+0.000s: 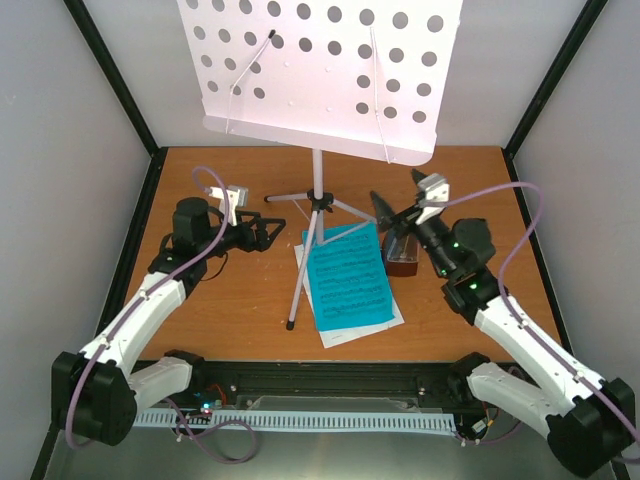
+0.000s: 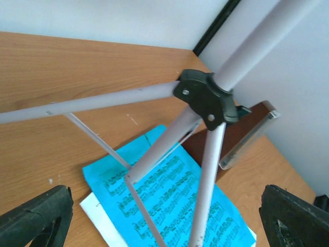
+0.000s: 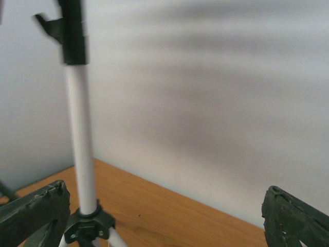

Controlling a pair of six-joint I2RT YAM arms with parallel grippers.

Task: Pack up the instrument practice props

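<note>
- Wooden counter [image 1: 230, 300] inside a grey-walled box. The music stand [image 1: 318, 180] is planted pretty much dead centre, pole straight up, with the hole-punched desk [image 1: 320, 70] way overhead.
- Left fingers [image 2: 36, 216] are spread wide and holding nothing. They point in from the left at the black tripod hub [image 2: 205, 95]. In my left wrist view the legs fan out right between them, so the stand is straight ahead of that hand and close.
- Right fingers [image 3: 36, 211] are also wide apart and empty. From above they sit just beside the little brown metronome [image 1: 402, 262]. I can't tell if they're touching it, and the right wrist view only shows the stand's pole and the back wall.
- The blue sheet [image 1: 347, 275] lies flat on top of the white sheet [image 1: 340, 335], just right of the stand's front leg and just left of the metronome. Their long side runs roughly near-to-far, a bit skewed.
- My read: the stand's long axis is vertical while my left fingers come at it sideways, so a grab on the pole or hub lines up fine from that side. The left arm is the nearer one for the stand, and the right is nearer for the metronome and sheets.
</note>
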